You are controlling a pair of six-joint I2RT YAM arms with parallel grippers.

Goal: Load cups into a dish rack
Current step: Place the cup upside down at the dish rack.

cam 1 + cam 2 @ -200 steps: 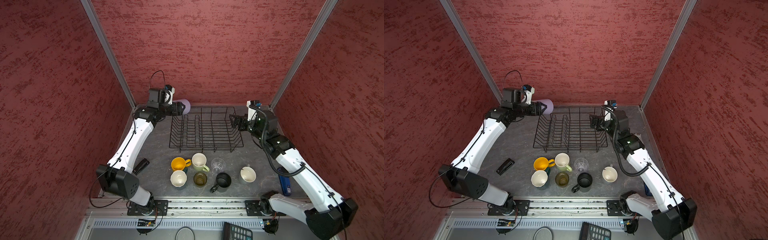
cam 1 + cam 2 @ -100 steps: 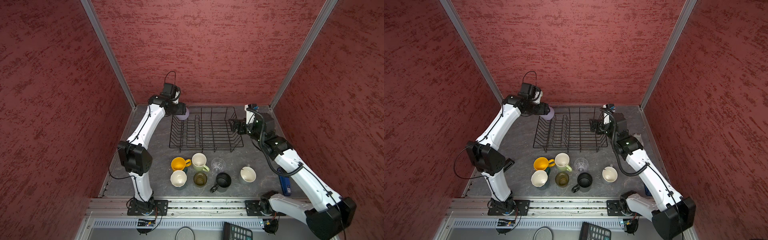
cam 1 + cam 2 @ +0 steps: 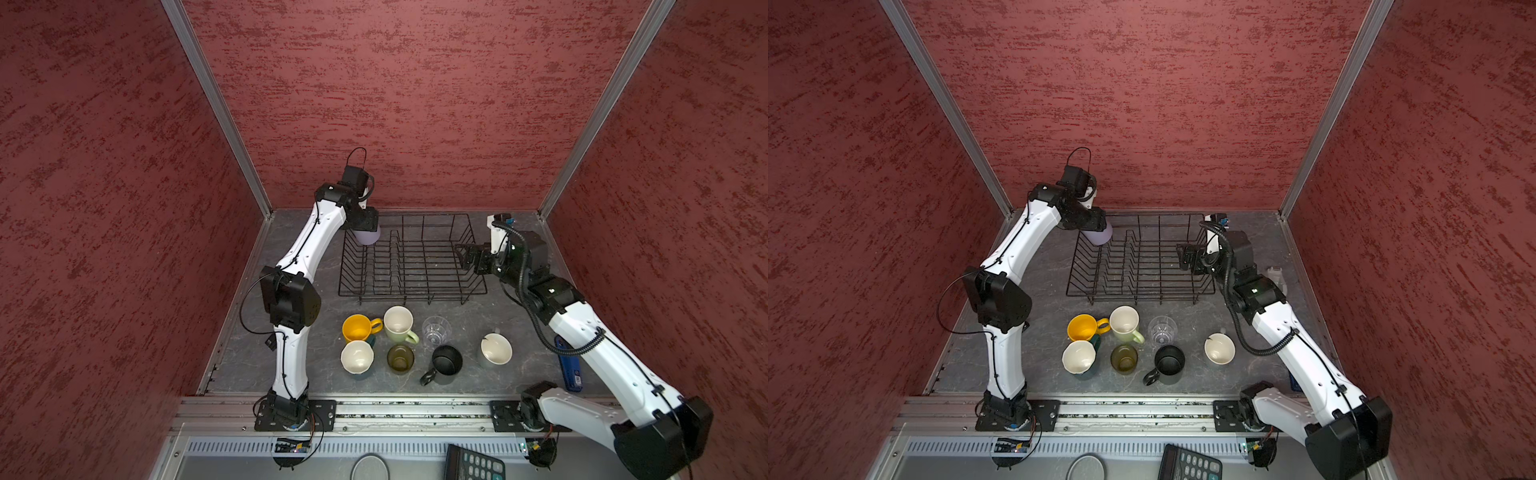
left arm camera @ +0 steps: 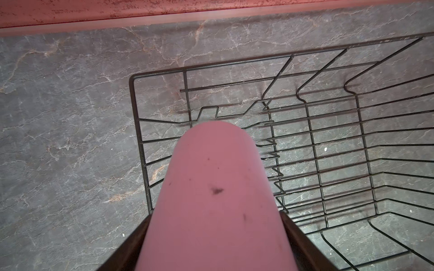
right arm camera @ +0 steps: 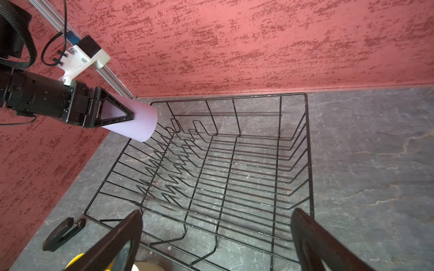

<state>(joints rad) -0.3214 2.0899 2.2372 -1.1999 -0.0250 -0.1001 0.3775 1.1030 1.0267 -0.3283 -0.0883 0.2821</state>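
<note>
My left gripper [image 3: 367, 229] is shut on the lilac tumbler [image 3: 366, 238] [image 4: 216, 187] and holds it tilted above the far-left corner of the black wire dish rack [image 3: 411, 291] [image 3: 1142, 293]. The right wrist view shows that tumbler [image 5: 141, 123] clear of the rack's wires [image 5: 308, 140]. Over the rack's right side my right gripper [image 3: 461, 254] [image 5: 217, 211] hangs open with nothing in it. In front of the rack stand a yellow mug [image 3: 358, 327], pale green mug [image 3: 398, 322], clear glass [image 3: 436, 330], dark teal mug [image 3: 356, 358], olive glass [image 3: 400, 358], black mug [image 3: 446, 360] and grey mug [image 3: 495, 350].
Red walls close in on three sides, near the rack's far edge. A small black object [image 5: 63, 233] lies on the table left of the rack. A blue object [image 3: 569, 370] lies under the right arm. A calculator [image 3: 473, 463] sits below the front rail.
The left arm has swung in from left of the rack and carried the tumbler over the rack's far-left corner, tipping it downward. The right gripper has hardly moved.
</note>
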